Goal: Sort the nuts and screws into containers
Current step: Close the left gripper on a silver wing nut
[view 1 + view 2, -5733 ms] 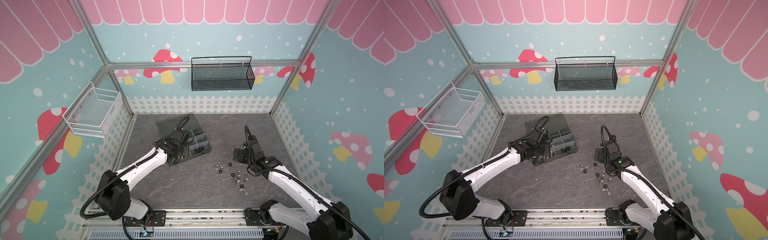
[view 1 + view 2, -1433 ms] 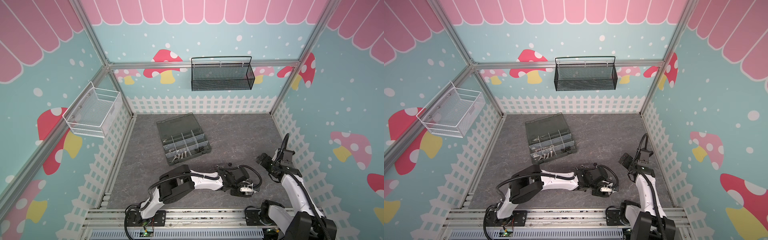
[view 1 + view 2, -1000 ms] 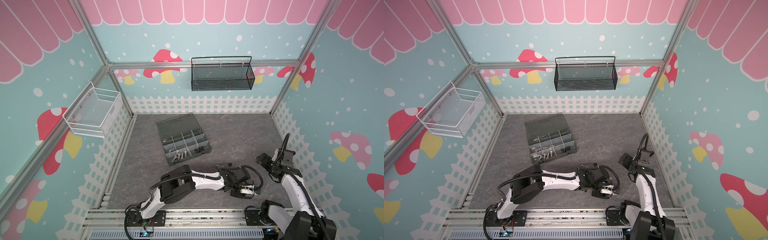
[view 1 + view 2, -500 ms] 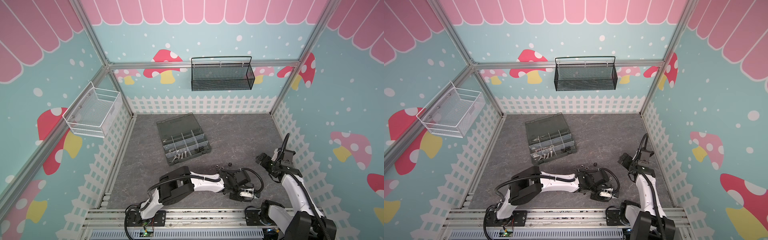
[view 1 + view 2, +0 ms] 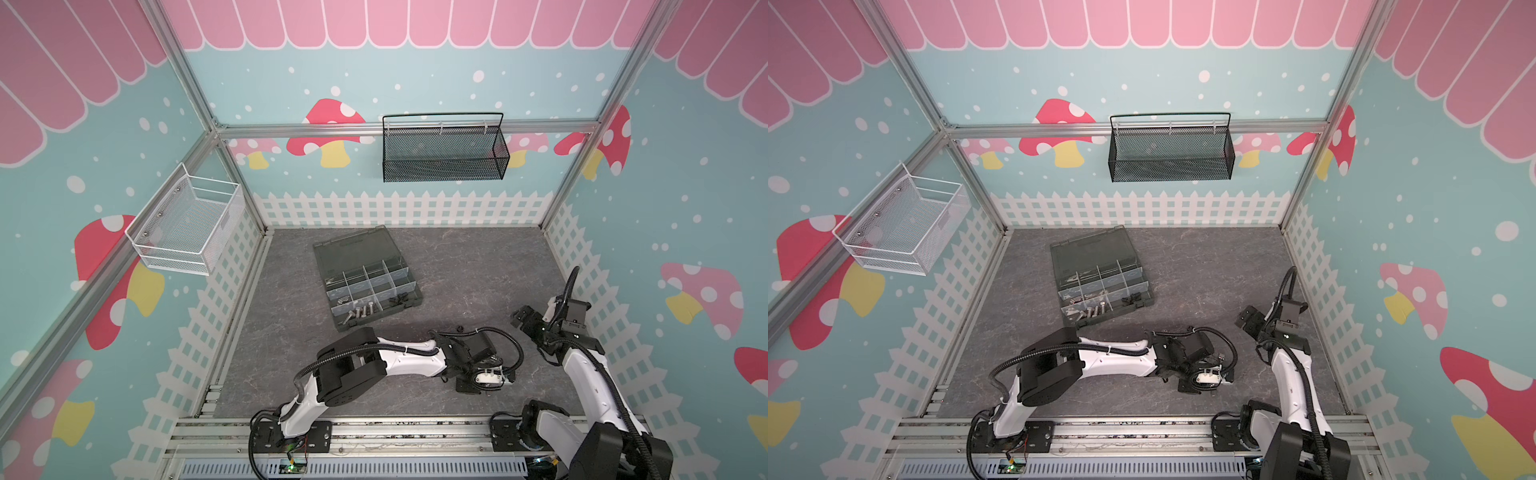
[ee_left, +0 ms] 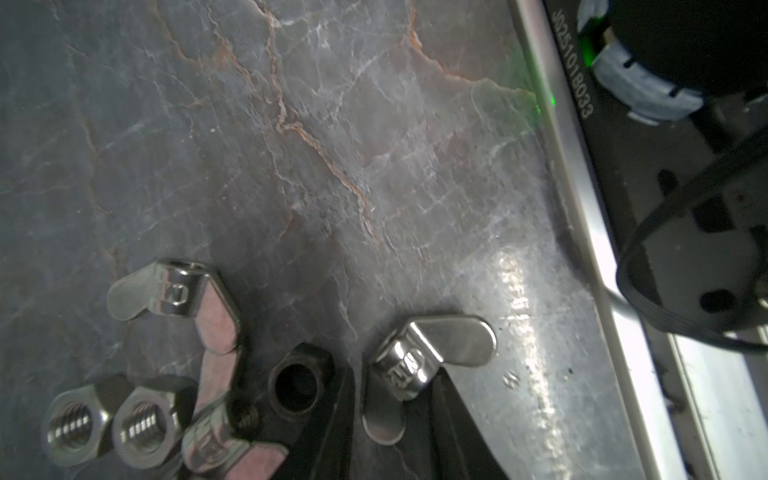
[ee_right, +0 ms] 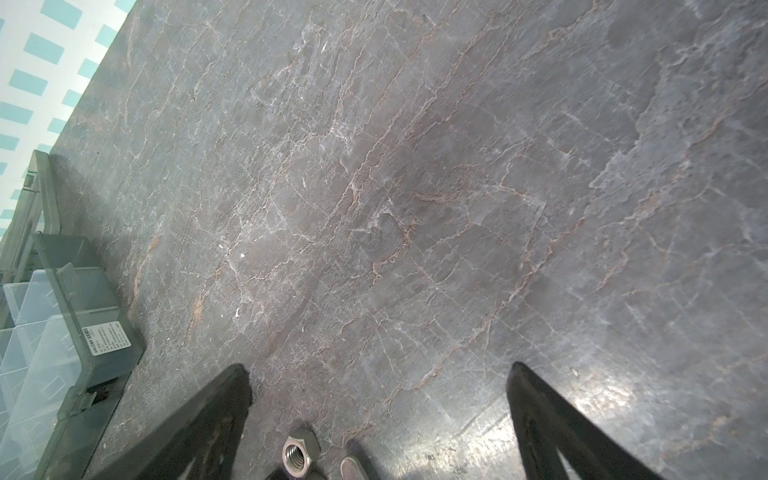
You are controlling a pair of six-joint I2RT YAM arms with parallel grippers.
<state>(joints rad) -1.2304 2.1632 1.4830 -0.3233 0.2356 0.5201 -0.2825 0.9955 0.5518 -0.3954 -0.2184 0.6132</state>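
Currently your left gripper [image 6: 395, 386] stands part-open around a single wing nut [image 6: 432, 349], well clear of the organizer box [image 5: 353, 249]; your right gripper [image 7: 379, 372] stands wide open, empty

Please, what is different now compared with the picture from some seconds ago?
The left end effector left the organizer box and swung across to the loose nuts near the front; its jaws now flank a silver wing nut, not yet closed on it. The right end effector drew back from that pile toward the right side, open. The box stayed in place.
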